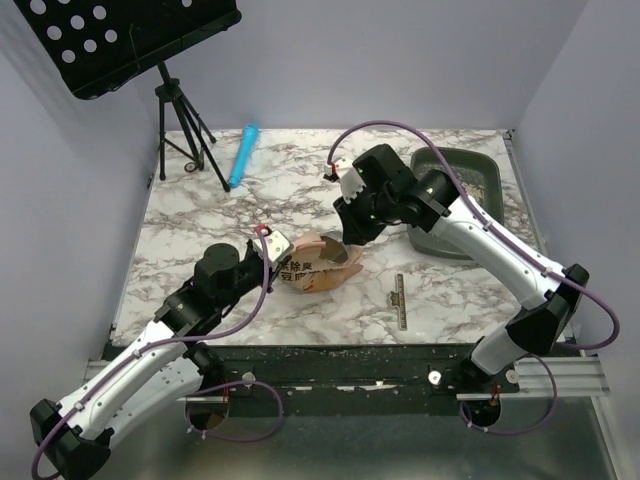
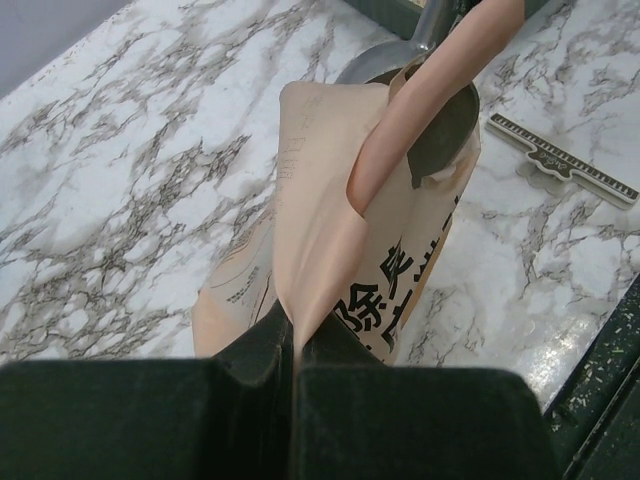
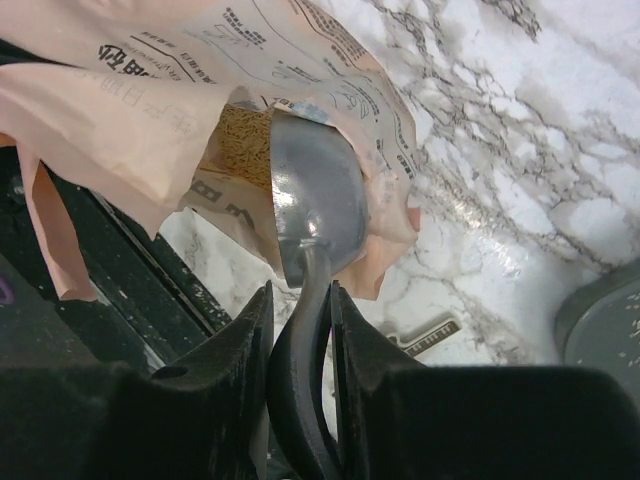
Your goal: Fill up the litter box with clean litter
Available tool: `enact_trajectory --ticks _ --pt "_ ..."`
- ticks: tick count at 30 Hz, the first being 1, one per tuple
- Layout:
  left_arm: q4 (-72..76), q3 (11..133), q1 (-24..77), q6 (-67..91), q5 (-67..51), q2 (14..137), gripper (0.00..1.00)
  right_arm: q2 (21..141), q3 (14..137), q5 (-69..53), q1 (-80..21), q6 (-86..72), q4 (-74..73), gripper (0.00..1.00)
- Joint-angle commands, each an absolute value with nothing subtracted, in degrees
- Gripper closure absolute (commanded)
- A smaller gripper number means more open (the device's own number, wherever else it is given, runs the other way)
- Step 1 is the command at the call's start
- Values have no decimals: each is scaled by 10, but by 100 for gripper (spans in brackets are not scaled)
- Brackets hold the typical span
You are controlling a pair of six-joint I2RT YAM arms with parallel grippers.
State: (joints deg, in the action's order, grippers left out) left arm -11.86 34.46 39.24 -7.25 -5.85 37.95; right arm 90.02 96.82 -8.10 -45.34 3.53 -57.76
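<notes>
The orange-pink bag (image 1: 315, 268) lies on the marble table with its mouth open toward the right arm. My left gripper (image 1: 272, 250) is shut on the bag's edge (image 2: 330, 240), fingertips pinched together (image 2: 295, 335). My right gripper (image 1: 350, 232) is shut on the dark handle of the silver scoop (image 3: 315, 210), gripper (image 3: 300, 295). The scoop bowl sits inside the bag mouth (image 2: 445, 125), beside tan litter granules (image 3: 245, 145) in the bag (image 3: 150, 90). The grey-green litter box (image 1: 455, 152) stands at the back right, partly hidden by the right arm, with a few grains in it.
A ruler (image 1: 401, 301) lies on the table near the front, right of the bag (image 2: 560, 160). A blue tube (image 1: 243, 154) and a music stand's tripod (image 1: 185, 130) stand at the back left. Walls close off both sides.
</notes>
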Motion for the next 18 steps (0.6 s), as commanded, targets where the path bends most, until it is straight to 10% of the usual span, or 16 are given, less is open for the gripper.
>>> enact_trajectory --ticks 1,18 --pt "-46 345 398 -61 -62 330 100 893 992 133 -432 -46 -606 100" --pt "-13 321 414 -59 -68 270 100 952 1043 167 -409 -73 -723 100"
